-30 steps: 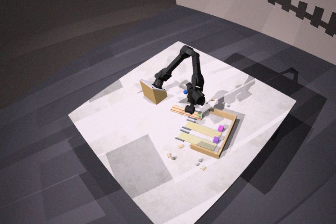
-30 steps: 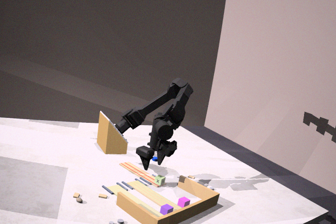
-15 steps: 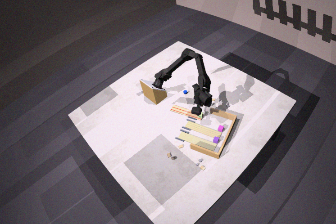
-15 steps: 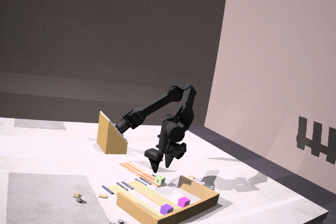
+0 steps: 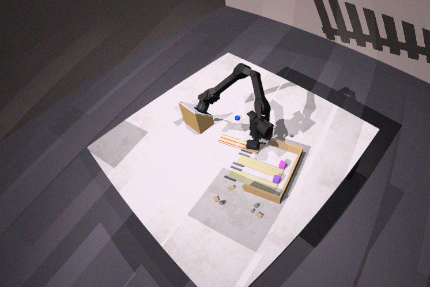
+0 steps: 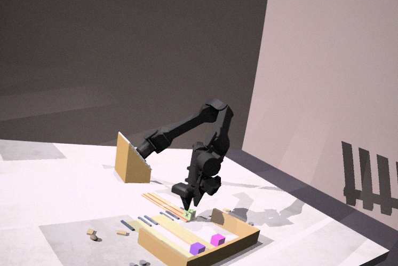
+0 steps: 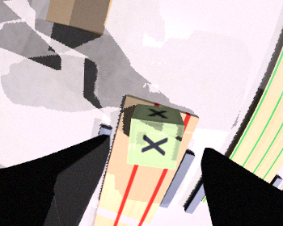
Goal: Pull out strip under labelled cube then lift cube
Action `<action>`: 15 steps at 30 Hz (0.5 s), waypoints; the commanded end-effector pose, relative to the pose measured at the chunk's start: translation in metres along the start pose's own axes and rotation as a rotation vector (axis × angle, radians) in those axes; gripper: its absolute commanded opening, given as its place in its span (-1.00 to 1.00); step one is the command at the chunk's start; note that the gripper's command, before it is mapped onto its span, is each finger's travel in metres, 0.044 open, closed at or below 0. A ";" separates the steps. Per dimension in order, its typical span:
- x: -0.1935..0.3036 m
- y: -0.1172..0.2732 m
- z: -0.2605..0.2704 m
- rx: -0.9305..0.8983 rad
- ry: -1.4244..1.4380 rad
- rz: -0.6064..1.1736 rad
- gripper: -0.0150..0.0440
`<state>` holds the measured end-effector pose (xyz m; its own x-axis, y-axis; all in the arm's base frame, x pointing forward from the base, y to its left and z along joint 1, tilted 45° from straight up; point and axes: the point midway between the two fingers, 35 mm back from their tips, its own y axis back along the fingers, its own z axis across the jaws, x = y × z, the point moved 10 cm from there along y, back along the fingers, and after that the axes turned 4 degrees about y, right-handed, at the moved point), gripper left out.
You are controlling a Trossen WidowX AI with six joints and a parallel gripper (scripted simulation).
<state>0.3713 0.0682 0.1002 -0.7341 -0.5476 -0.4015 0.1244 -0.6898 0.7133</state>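
Observation:
The labelled cube [image 6: 189, 214] [image 7: 153, 159] is pale green with dark X marks. It sits on the end of the red-lined strip [image 5: 229, 139] [image 6: 162, 203] [image 7: 142, 190] that is nearer the wooden frame, outside that frame. My gripper [image 6: 191, 207] [image 7: 156, 149] is part-way open and empty, pointing down just above the cube. In the wrist view one finger is on each side of the cube, with gaps between. In the top view the gripper hides the cube.
The three-sided wooden frame [image 5: 290, 176] [image 6: 231, 250] surrounds a magenta cube [image 5: 282, 164] [image 6: 217, 240], a purple cube [image 5: 276, 179] [image 6: 197, 248] and the ends of two other strips. Slate guide bars stand beside the strips. A blue piece [image 5: 237, 117] and small blocks and pebbles lie around.

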 end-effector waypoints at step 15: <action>0.003 -0.029 0.000 -0.008 -0.010 -0.001 0.36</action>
<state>0.3678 0.0854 0.0830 -0.7344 -0.5468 -0.4021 0.1249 -0.6911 0.7119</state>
